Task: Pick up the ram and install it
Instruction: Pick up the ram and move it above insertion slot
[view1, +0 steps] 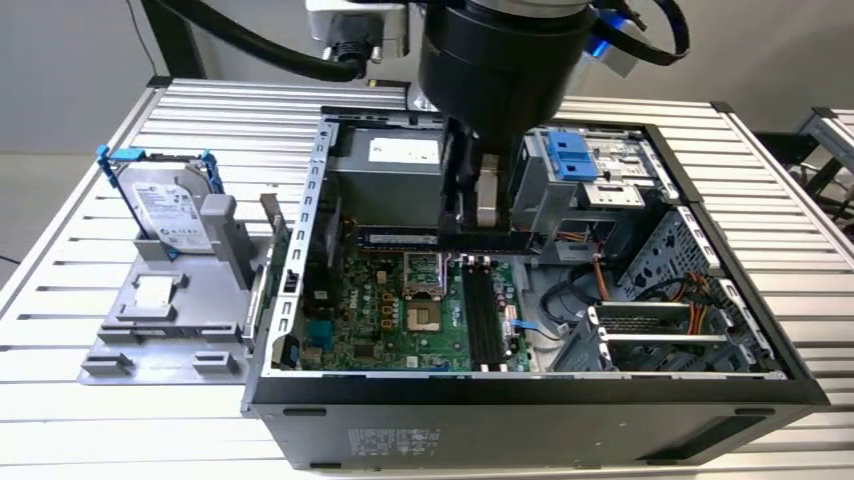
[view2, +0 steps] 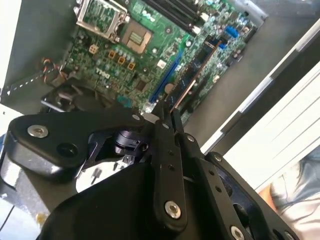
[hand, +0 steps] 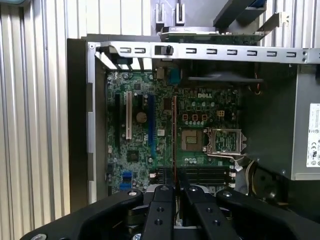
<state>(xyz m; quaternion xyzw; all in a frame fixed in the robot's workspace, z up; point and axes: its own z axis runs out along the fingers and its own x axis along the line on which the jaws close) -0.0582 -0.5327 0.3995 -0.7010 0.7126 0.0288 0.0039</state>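
Note:
The ram (view1: 400, 240) is a long dark stick that hangs level above the green motherboard (view1: 387, 310) inside the open computer case. My gripper (view1: 470, 236) reaches down into the case and is shut on the middle of it. In the second wrist view the ram (view2: 195, 72) juts out from between the black fingers (view2: 165, 145) of the gripper (view2: 169, 114). Seen edge-on in the first wrist view, the ram (hand: 174, 140) is a thin line leading out of the gripper (hand: 176, 187). The black memory slots (view1: 483, 320) lie below on the board.
A silver hard drive in a blue bracket (view1: 174, 210) stands on a grey holder at the exterior view's left, outside the case. The case walls (view1: 307, 200), a grey power supply (view1: 387, 170), drive cages (view1: 667, 335) and cables (view1: 587, 290) crowd around the board.

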